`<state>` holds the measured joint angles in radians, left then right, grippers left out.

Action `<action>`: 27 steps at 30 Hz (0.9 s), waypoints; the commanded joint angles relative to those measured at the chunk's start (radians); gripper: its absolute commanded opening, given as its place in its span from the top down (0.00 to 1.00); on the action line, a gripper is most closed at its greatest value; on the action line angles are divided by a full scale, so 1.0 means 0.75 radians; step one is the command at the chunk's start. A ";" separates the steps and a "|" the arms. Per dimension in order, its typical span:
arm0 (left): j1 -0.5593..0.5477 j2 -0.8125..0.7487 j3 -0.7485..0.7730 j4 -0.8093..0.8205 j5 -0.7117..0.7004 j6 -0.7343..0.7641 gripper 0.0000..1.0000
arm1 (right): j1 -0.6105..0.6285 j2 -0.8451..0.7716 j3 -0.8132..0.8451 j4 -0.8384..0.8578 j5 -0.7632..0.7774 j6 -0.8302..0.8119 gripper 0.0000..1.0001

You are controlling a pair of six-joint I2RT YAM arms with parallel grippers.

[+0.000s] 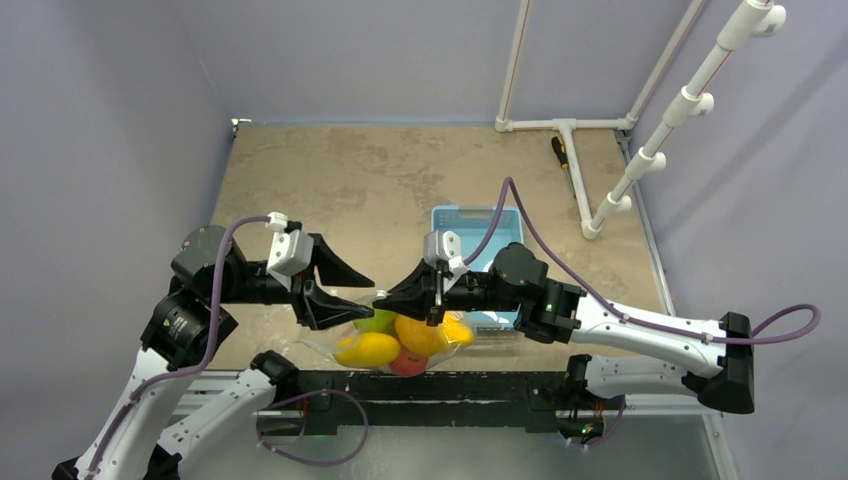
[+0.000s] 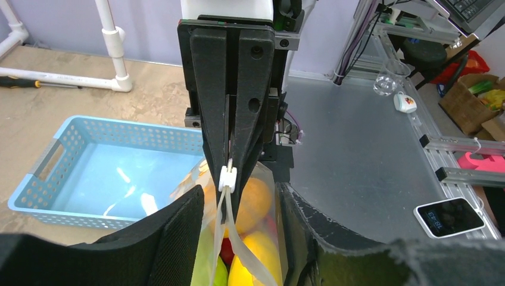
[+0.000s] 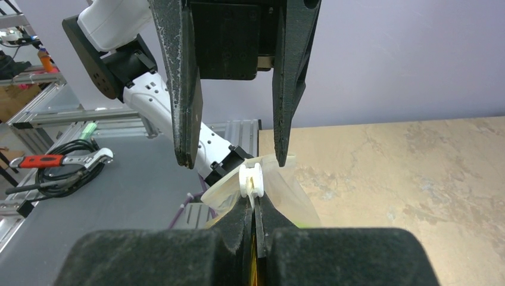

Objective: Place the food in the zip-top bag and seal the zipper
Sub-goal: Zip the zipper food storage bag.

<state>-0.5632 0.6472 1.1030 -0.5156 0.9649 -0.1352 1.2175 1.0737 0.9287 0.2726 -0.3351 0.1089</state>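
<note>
We see the transparent zip-top bag (image 1: pixel 322 347) at the near edge of the table (image 1: pixel 350 180), holding the yellow, green, orange and red food (image 1: pixel 400 340) inside, its whitish zipper (image 2: pixel 221 217) along the top edge, the strips parted at one end.

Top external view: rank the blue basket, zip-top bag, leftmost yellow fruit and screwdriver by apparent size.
1. zip-top bag and blue basket: look alike, and the right arm hides part of the basket, so unranked.
2. yellow fruit.
3. screwdriver: similar length, far thinner.
</note>
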 commanded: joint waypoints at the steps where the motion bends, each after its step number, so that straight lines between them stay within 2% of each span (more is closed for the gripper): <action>1: -0.002 0.016 -0.014 0.084 0.051 -0.015 0.55 | 0.010 -0.004 0.054 0.101 -0.021 0.012 1.00; 16: -0.001 0.024 -0.066 0.156 0.068 -0.056 0.60 | 0.019 0.012 0.084 0.099 -0.017 0.009 1.00; 23: 0.000 0.027 -0.080 0.160 0.078 -0.058 0.71 | 0.022 0.020 0.099 0.091 -0.011 0.004 1.00; 27: -0.002 0.037 -0.087 0.156 0.097 -0.054 0.83 | 0.023 0.019 0.102 0.092 -0.006 0.002 1.00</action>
<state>-0.5632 0.6647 1.0485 -0.4335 1.0016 -0.1711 1.2289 1.0931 0.9394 0.2710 -0.3351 0.1116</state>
